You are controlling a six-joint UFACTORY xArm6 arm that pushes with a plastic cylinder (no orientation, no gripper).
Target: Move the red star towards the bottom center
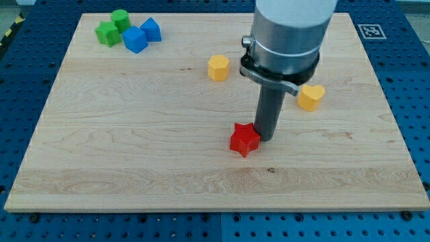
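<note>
My tip (pixel 266 138) is dark grey, almost black, under a silver-grey housing (pixel 292 30). The star (pixel 244 140) is bright red. Two blocks are yellow: a hexagon (pixel 218 68) and a heart (pixel 310 97). Two blue blocks (pixel 135 39) (pixel 151 29) sit with two green ones (pixel 107 32) (pixel 121 19). The board (pixel 134 134) is pale wood (fine grain lines) on a blue dotted table (pixel 410 81).

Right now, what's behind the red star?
My tip stands right behind the red star, toward the view's right. Whether they touch, and the board under the star, stay hidden.
</note>
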